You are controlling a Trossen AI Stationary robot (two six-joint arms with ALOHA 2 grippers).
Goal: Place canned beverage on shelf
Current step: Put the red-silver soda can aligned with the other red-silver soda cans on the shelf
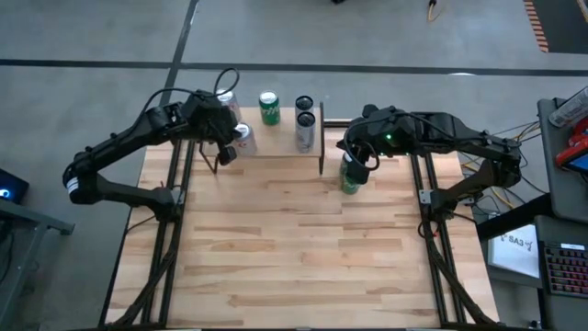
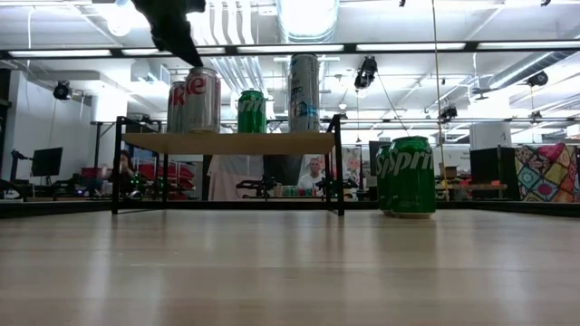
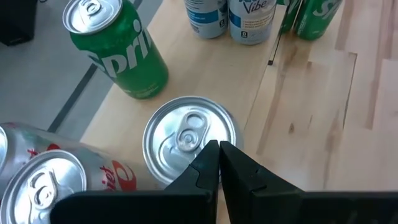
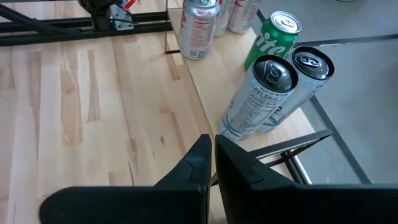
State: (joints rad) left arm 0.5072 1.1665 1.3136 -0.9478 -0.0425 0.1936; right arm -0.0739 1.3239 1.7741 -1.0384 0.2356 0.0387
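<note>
Both jaws are pressed shut and hold nothing. Left jaws [image 3: 218,163] hang just above the shelf's [image 2: 227,142] end, over a silver Diet Coke can [image 3: 188,139] that stands upright directly beneath their tips; a second Diet Coke can [image 1: 227,104] stands just beside it, and a green Sprite can [image 1: 268,108] and two tall slim cans [image 1: 305,129] stand farther along the plank, toward the right arm. Right jaws [image 4: 212,163] hover off the shelf's other end, above another Sprite can [image 2: 407,175], which stands upright on the bench [image 1: 303,248] below them, near the shelf's leg but not on the plank.
</note>
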